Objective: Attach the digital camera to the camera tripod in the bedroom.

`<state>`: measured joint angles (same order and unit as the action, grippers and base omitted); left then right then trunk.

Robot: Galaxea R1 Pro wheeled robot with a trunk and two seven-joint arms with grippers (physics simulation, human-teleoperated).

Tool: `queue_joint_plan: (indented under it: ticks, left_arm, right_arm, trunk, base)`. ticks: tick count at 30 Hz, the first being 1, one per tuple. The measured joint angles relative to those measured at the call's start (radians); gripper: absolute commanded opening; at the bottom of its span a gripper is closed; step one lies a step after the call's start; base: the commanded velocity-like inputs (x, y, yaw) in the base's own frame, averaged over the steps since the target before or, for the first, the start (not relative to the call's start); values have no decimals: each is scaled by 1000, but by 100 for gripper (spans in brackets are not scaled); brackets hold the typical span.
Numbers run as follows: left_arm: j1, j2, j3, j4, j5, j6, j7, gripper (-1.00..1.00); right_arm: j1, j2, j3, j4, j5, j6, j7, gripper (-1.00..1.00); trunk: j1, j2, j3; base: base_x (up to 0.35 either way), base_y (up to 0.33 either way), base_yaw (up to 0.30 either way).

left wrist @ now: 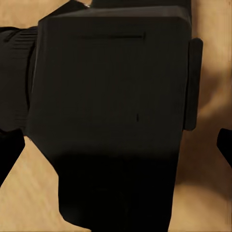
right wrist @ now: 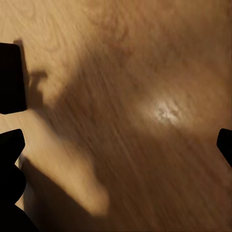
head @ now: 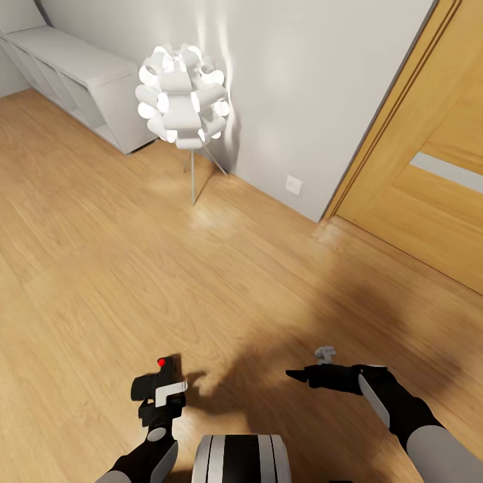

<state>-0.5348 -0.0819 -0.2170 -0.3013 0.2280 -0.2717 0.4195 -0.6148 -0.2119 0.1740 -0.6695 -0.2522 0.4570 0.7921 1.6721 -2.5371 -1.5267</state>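
While the digital camera (head: 159,384) is carried clamped in the left gripper (head: 161,396), the attaching is judged not yet begun.
Ahead of both grippers, wood floor (head: 100,268), a white ball-cluster lamp (head: 182,96) and a door (head: 429,154) are seen; the right gripper (head: 303,376) is held apart and empty.
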Motion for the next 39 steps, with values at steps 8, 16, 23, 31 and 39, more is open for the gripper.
queue_joint_plan:
  ticks: [8, 16, 23, 31, 39]
  left_arm:
    - [0, 0, 1, 0, 1, -1, 0, 100]
    - [0, 0, 2, 27, 5, -3, -1, 100]
    - [0, 0, 3, 33, 6, -4, -1, 100]
    - [0, 3, 3, 35, 8, 4, -6, 100]
    - [0, 5, 3, 35, 9, 6, -8, -100]
  right_arm:
    - [0, 0, 0, 0, 0, 0, 0, 100]
    - [0, 0, 0, 0, 0, 0, 0, 100]
    - [-1, 0, 0, 0, 0, 0, -4, 100]
    - [0, 0, 0, 0, 0, 0, -3, 100]
    - [0, 0, 0, 0, 0, 0, -3, 100]
  trunk:
    - [0, 0, 0]
    - [0, 0, 0]
    - [0, 0, 0]
    - [0, 0, 0]
    - [0, 0, 0]
  base:
    - [7, 0, 0]
    - [0, 0, 0]
    - [0, 0, 0]
    - [0, 0, 0]
    - [0, 0, 0]
